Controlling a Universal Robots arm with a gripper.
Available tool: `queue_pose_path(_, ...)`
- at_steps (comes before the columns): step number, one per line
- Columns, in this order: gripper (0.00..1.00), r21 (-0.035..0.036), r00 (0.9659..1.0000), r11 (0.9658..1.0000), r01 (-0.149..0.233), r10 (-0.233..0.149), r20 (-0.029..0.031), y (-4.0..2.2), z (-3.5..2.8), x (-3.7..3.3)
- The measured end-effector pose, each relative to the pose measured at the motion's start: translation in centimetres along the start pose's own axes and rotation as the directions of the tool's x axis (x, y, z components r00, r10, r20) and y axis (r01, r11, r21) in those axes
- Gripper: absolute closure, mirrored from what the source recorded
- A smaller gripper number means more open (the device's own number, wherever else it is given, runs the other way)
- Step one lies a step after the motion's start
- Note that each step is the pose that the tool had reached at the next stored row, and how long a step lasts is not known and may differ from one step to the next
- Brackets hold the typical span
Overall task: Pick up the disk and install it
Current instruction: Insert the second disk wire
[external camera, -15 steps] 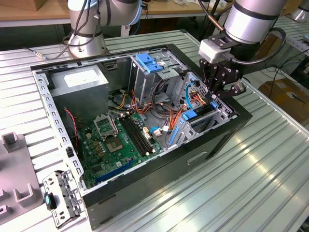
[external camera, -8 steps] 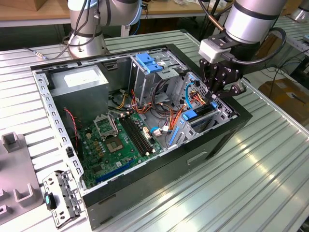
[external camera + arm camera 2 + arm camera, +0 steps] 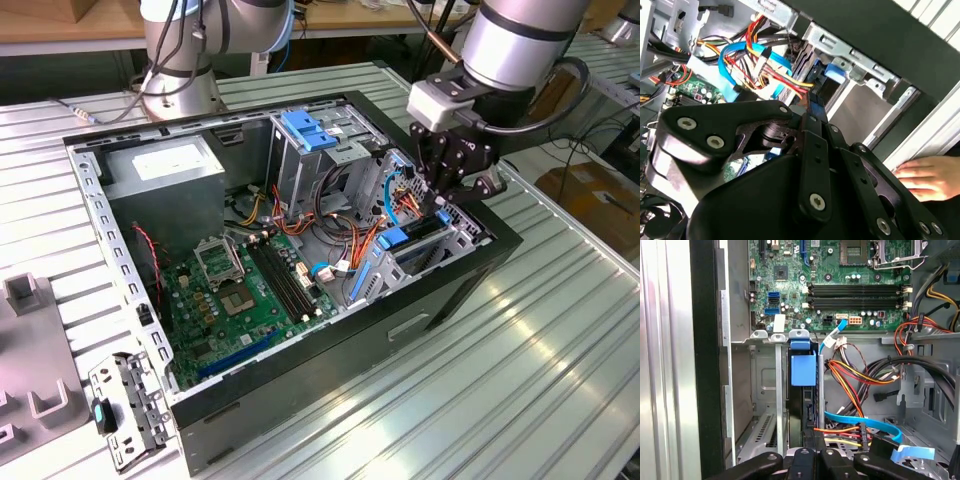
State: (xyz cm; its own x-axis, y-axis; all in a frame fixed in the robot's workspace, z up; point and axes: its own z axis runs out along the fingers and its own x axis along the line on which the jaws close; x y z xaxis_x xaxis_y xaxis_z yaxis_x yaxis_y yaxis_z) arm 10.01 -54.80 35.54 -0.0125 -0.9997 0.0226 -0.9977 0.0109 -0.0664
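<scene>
Pincer [image 3: 447,190] hangs low over the drive slot at the computer case's [image 3: 420,300] right end; its grip cannot be told. Disk [image 3: 803,390] stands edgewise in that slot, mostly hidden.

The gripper [image 3: 447,192] reaches into the open computer case [image 3: 420,320] at the exterior view's right, and its fingertips are hidden among the cables [image 3: 345,235]. In the second wrist view, the gripper body covers the lower frame, and a hand [image 3: 930,177] is cut off at the right edge.
</scene>
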Motion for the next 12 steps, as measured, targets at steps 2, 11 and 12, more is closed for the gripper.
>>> queue_pose_path(2, 0.89, -0.0001, 1.0000, 1.0000, 0.000, 0.000, 0.0000, 1.43, -0.09, 0.02)
queue_pose_path(11, 0.89, -0.0005, 1.0000, 1.0000, 0.001, -0.001, 0.0001, 1.79, -1.84, 0.07)
queue_pose_path(12, 0.89, -0.0005, 1.0000, 1.0000, 0.001, -0.001, 0.0000, 1.75, -2.40, 0.08)
